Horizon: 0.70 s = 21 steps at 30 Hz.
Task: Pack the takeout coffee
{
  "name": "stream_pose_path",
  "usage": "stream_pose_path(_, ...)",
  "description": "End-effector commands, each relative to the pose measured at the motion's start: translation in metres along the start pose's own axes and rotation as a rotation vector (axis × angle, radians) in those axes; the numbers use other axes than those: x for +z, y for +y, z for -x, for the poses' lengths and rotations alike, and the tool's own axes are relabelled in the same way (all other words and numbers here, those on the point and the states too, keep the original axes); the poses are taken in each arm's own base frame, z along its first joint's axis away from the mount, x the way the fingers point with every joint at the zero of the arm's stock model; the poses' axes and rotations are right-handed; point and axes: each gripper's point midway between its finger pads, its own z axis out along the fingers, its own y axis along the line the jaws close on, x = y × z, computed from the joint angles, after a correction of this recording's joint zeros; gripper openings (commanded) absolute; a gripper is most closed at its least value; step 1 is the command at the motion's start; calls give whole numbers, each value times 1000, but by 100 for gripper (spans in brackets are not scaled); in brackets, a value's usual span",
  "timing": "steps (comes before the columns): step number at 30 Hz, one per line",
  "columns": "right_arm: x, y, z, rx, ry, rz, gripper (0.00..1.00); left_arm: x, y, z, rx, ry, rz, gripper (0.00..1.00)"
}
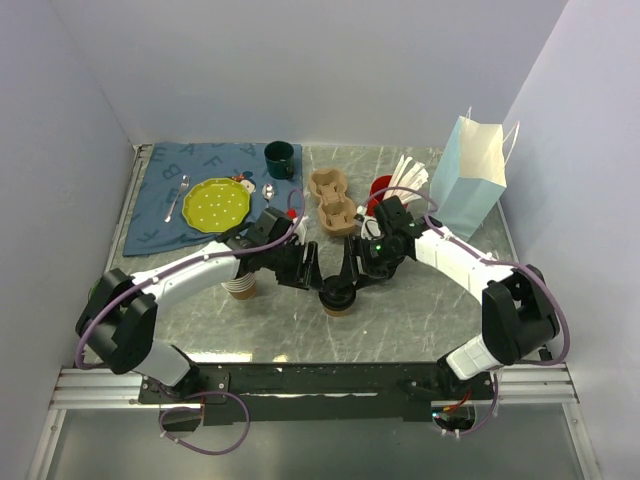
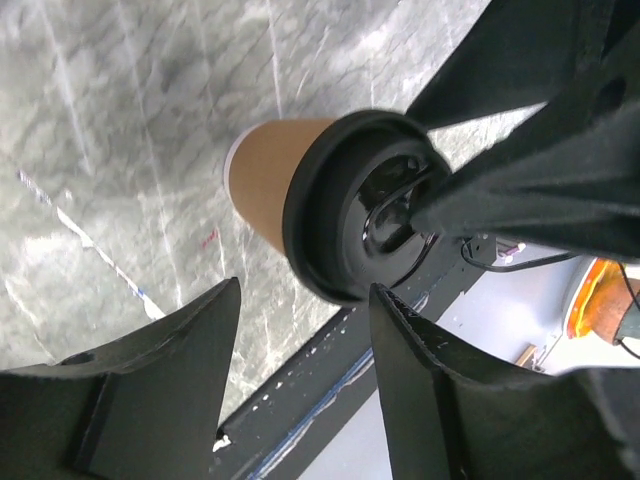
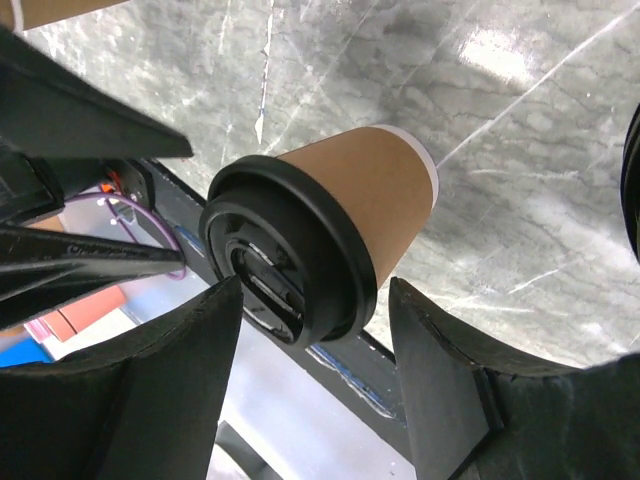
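Our left pincer (image 2: 305,300) and right pincer (image 3: 315,295) stand open, gripping nothing, flanking the lidded takeout coffee (image 1: 338,298) on the table (image 1: 400,330).

One takeout coffee (image 1: 340,298), one mug (image 1: 279,157)

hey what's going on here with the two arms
Two robot arms are meeting over the takeout coffee, a brown paper cup with a black lid standing upright on the table. The left gripper and the right gripper both hang close over it with their jaws open, and neither is closed on the cup. The cardboard cup carrier and the light blue paper bag sit further back, and the cup is in neither yet.
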Motion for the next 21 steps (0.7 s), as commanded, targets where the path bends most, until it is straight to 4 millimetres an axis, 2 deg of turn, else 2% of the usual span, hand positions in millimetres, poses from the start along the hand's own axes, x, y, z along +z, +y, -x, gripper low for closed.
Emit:
stream_pose_path(1, 3, 8, 11, -56, -13, 10, 68, -3, -4, -4, -34, -33, -6, 59)
stream_pose_path(9, 17, -8, 4, -10, 2, -39, 60, 14, -8, -12, -46, -30, -9, 57)
stream_pose_path(15, 21, -13, 1, 14, 2, -59, 56, 19, -5, -15, -64, -29, -1, 56)
stream_pose_path(21, 23, -12, -1, 37, -5, -62, 52, 8, -10, -17, -87, -60, -12, 54)
